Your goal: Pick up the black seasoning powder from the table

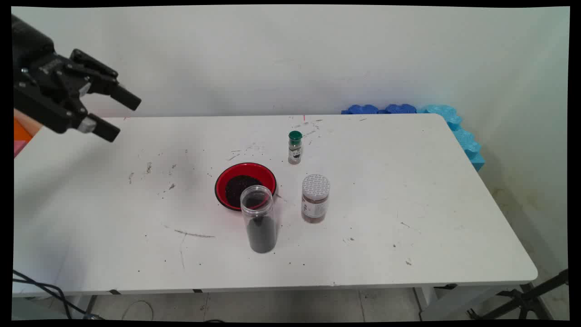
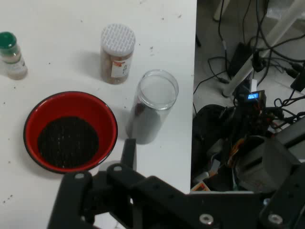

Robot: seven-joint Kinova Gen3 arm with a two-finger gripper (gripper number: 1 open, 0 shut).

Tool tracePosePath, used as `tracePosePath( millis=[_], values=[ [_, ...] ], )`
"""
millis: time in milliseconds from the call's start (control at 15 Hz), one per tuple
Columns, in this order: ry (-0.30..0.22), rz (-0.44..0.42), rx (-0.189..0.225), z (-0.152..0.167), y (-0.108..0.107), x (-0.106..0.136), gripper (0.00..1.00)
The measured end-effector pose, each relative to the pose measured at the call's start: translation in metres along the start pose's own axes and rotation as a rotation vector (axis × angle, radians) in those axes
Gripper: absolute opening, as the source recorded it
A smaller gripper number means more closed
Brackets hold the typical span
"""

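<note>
A: Where is the gripper (image 1: 119, 114) at this moment?

B: It hangs high above the table's (image 1: 408, 254) far left end, well apart from everything on it. Its two fingers (image 1: 125, 96) stand spread, with clear air between them, and they hold nothing.

A: What lies nearest to it?

B: Nothing is close. The nearest group sits mid-table: a red bowl (image 1: 245, 185) with a dark granular heap in it, and just in front of the bowl a clear, lidless cylinder jar (image 1: 260, 219) about half full of dark material. In the main view the jar's rim overlaps the bowl's near edge; the hand view shows the two just beside each other, though whether they touch cannot be told.

A: And beyond those?

B: To the right of the jar stands a brown jar with a white cap (image 1: 315, 198), upright and apart from it. Farther back is a small shaker with a green cap (image 1: 295, 147), also upright. Dark specks are scattered across the tabletop around the bowl.

A: What would good handling of the arm ask for here?

B: With the hand this high and this far off, any approach to that cluster would need to come down clear of the open jar. It is tall, narrow and stands close to the bowl, so it looks easy to knock over.
</note>
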Motion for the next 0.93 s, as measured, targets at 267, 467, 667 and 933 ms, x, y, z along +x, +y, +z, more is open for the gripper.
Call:
tracePosePath(
  millis=[267,467,667,933],
  values=[
    [-0.007,0.004,0.009,0.008,0.004,-0.018,1.0],
    [-0.012,0.003,0.022,0.022,0.008,-0.037,1.0],
    [-0.012,-0.002,0.04,0.045,0.012,-0.057,1.0],
    [-0.006,-0.011,0.057,0.077,0.017,-0.077,1.0]
  ],
)
